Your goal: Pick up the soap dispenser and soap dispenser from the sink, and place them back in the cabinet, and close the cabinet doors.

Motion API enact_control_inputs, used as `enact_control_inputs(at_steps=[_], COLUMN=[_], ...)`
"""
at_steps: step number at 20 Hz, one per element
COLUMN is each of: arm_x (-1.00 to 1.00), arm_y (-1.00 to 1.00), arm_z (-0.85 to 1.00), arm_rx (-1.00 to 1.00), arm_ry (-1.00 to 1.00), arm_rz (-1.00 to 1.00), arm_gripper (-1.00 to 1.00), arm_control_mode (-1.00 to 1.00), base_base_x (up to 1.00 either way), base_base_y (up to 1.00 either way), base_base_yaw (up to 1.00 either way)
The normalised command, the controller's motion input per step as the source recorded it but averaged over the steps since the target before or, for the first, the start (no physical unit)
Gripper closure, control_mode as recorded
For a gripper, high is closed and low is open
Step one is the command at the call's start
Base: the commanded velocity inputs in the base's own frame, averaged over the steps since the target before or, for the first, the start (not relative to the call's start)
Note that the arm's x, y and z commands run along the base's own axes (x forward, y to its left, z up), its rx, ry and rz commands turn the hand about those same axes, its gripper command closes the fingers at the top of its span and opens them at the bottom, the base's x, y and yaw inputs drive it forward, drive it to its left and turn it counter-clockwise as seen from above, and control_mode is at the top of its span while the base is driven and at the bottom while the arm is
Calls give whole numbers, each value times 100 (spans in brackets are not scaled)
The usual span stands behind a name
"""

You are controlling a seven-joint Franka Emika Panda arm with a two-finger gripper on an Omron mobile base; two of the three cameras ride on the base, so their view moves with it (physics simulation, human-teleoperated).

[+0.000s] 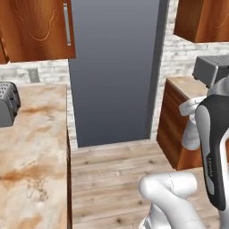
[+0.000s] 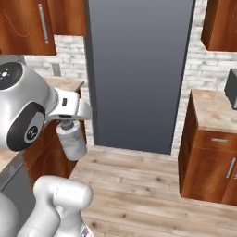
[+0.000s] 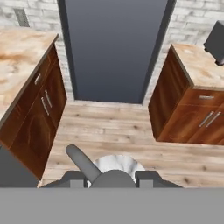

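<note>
The claw (image 2: 70, 121), left of centre in the right base view, grips the marbled soap dispenser (image 2: 72, 141); carry it level and upright toward the cabinet.

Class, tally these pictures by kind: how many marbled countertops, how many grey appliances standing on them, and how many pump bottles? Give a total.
Beige marbled stone countertops: 2
Grey countertop appliances: 2
Grey-white marbled pump bottle, held by the gripper: 1
Total: 5
</note>
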Motion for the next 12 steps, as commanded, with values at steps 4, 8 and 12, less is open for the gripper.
enact_control_inputs(at_steps=[4, 8, 12], arm_x=[0, 0, 0], arm_y=[0, 0, 0], arm_z=[0, 0, 0], arm_rx=[0, 0, 0], arm_ry=[0, 0, 0], arm_rz=[0, 0, 0], arm_gripper=[100, 100, 100], arm_control_mode=[100, 100, 100], base_base_x=[81, 68, 52], base_base_y=[-40, -56, -49], base_base_yaw=[0, 0, 0])
